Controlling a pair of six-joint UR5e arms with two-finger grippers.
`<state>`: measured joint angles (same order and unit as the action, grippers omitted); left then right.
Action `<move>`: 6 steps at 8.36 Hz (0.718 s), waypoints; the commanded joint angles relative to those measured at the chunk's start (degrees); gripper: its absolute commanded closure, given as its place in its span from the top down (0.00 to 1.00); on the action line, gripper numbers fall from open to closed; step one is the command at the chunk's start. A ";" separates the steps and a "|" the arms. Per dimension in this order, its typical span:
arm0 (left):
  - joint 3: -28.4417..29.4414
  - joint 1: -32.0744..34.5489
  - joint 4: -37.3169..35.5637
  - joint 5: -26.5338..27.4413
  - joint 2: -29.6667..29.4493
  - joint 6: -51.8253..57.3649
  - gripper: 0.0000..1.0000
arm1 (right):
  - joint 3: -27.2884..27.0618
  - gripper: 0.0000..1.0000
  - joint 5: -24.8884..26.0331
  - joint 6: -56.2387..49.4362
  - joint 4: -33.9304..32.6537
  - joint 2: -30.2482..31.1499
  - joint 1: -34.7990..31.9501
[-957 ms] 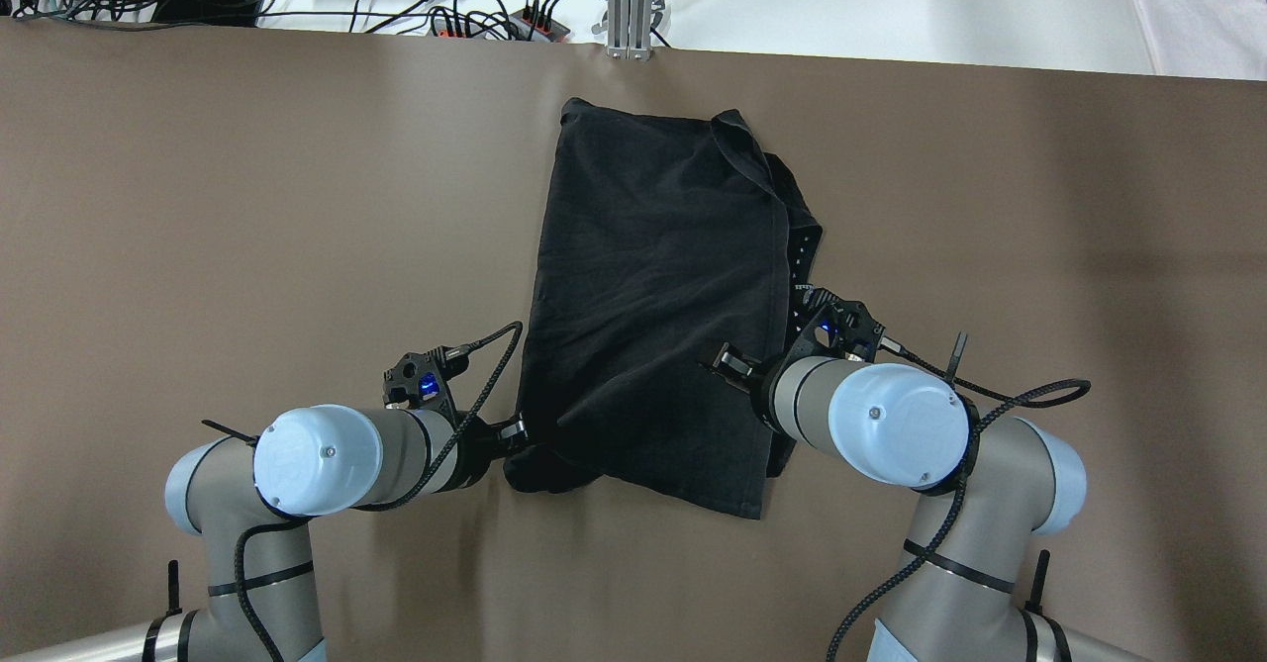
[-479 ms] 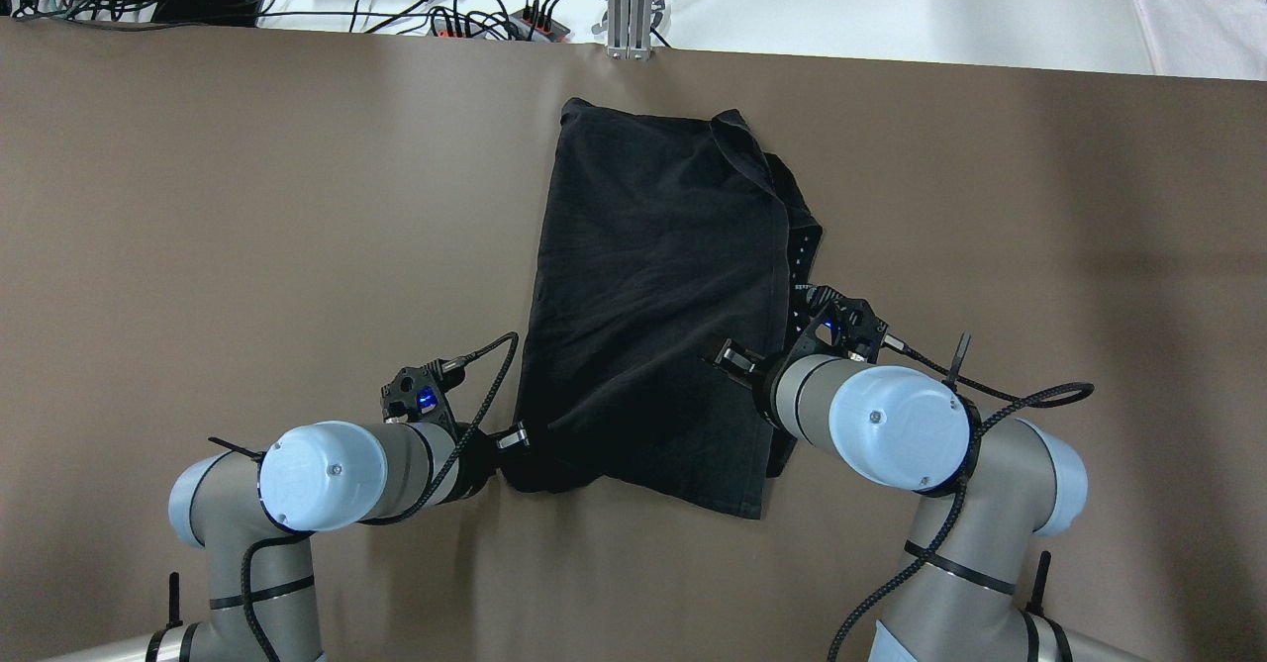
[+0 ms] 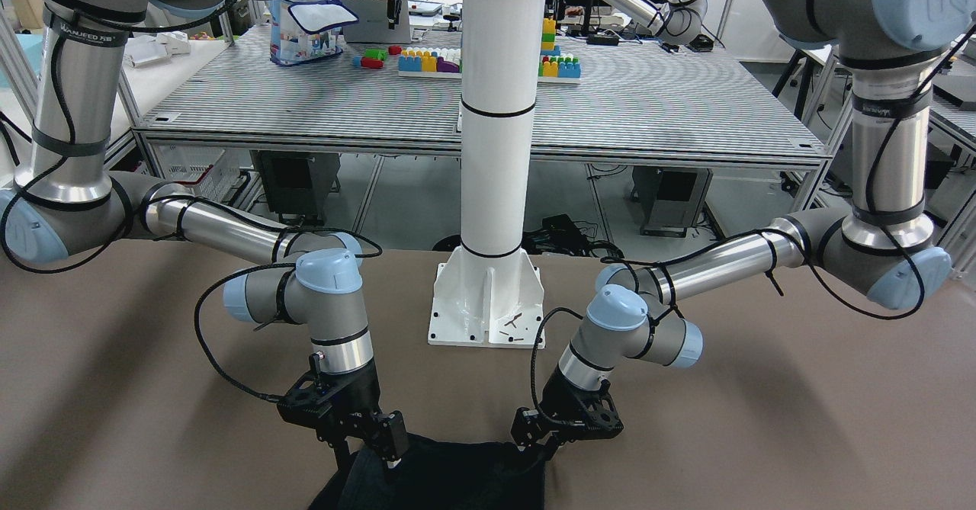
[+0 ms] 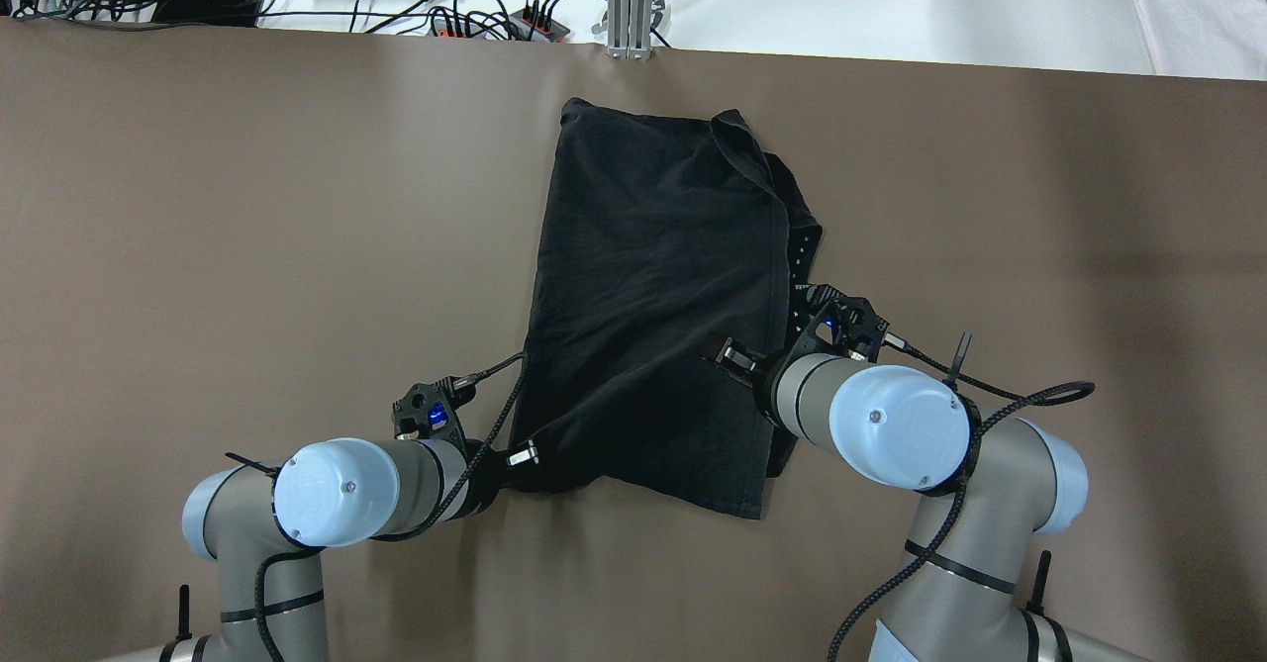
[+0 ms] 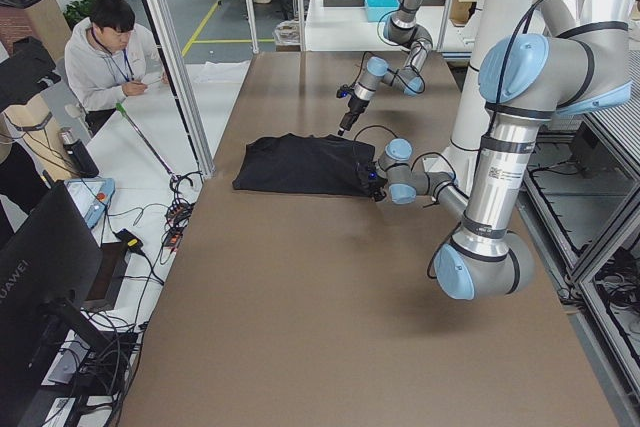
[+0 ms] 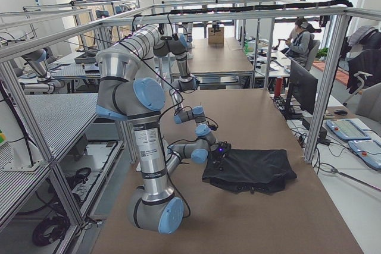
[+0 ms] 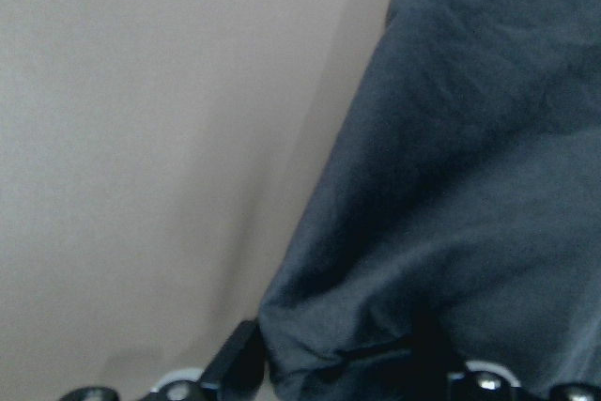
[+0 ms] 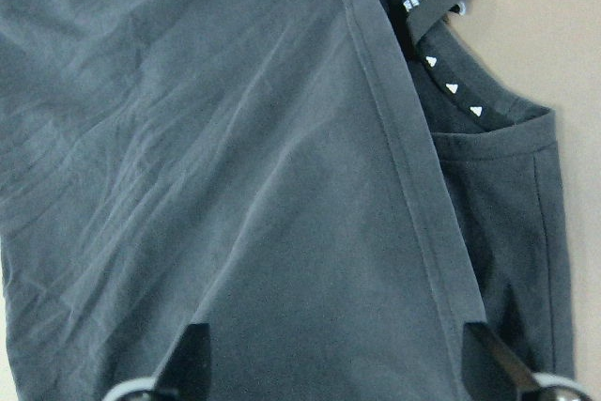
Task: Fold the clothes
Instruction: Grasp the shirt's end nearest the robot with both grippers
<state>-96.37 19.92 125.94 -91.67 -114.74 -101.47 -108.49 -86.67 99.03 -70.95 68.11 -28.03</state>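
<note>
The left gripper (image 4: pixel 525 457) is down at the table top, closing on the near left corner of the cloth (image 4: pixel 653 296). Its wrist camera shows a bunched fold of dark fabric packed between the two fingers (image 7: pixel 237 368). That corner is gathered into a small hump, with a crease running up from it into the flat part.

The right gripper (image 8: pixel 335 340) hangs low over the cloth's near right part, jaws spread wide and holding nothing. From its own camera the fabric fills the gap between the fingertips, with a hemmed edge running up past the right-hand one. I cannot tell whether the tips touch the fabric.

The cloth lies in the middle of the brown table (image 4: pixel 247 197), long side running away from the robot, its far edge close to the table's far edge. Most of it is flat with light wrinkles. Along its right side a lower layer sticks out from under the hem, carrying a trim of small white triangles (image 8: pixel 451 87).

Behind the cloth's near edge stands the white pole (image 3: pixel 496 113) on its bolted base (image 3: pixel 488 308). Off the far side of the table a person (image 5: pixel 105 47) sits looking down.
</note>
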 commanded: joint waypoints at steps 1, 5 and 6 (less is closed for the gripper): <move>-0.13 0.03 0.10 0.00 -0.30 0.40 0.00 | 0.03 0.94 -0.08 -0.33 -0.06 0.44 -0.01; -0.31 0.56 0.01 1.39 -0.83 0.84 0.00 | -0.15 0.93 1.68 0.63 -0.06 5.09 0.34; -0.31 0.56 -0.08 1.75 -0.83 0.84 0.00 | -0.41 0.93 1.68 2.99 0.03 6.32 0.43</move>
<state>-96.67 20.39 125.97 -90.92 -115.54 -100.66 -108.59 -85.47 99.45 -70.96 72.31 -27.82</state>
